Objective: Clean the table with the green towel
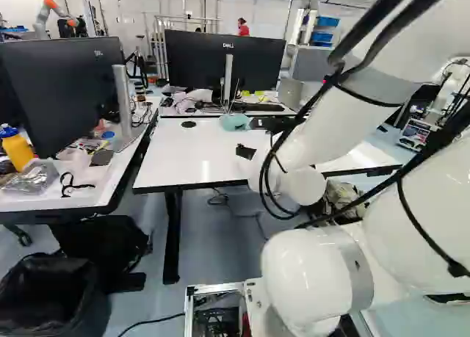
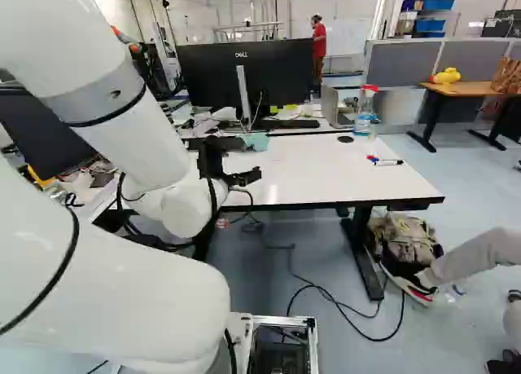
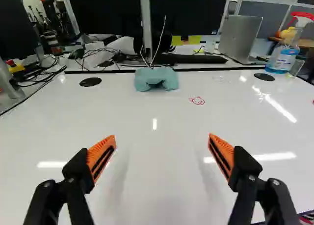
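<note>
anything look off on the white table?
Yes: a small red scribble on the white tabletop, ahead of the open gripper, near the green towel. Looks like stray marker ink on an otherwise mostly plain surface.

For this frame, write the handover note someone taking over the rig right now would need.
Gripper: open and empty, over the table.
Towel: bunched at the table's far edge, ahead of the gripper, not gripped.
Spray bottle: by the far edge, right of the towel in the right base view.
Done: no wiping evident; a red mark is on the tabletop.
Left: grip the towel, then wipe, probably including that mark.
</note>
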Controlling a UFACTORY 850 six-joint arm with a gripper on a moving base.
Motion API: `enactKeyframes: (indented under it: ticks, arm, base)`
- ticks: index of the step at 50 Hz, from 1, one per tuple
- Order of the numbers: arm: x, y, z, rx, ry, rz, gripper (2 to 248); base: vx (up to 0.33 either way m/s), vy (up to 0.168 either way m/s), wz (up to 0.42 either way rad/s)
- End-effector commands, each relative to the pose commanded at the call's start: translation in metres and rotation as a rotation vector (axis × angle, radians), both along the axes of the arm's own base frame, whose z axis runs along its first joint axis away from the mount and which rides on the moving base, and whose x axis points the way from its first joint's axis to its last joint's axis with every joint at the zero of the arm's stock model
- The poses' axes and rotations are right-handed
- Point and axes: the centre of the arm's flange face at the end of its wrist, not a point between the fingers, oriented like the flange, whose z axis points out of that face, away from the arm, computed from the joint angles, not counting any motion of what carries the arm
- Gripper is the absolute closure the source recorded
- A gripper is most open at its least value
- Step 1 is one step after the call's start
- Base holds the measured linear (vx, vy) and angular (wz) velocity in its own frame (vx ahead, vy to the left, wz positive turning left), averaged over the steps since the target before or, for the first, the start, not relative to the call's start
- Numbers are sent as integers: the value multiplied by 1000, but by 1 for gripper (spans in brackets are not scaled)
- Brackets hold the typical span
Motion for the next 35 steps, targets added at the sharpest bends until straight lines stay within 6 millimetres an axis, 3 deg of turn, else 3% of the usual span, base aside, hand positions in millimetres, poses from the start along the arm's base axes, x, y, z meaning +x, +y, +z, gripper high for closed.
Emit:
enactKeyframes:
  ticks: [1, 35]
  arm:
    - [10, 0, 6, 0, -11, 0, 3]
    - [76, 5, 42, 1, -79, 16, 3]
  base:
    - [0, 0, 0]
    - [0, 0, 0]
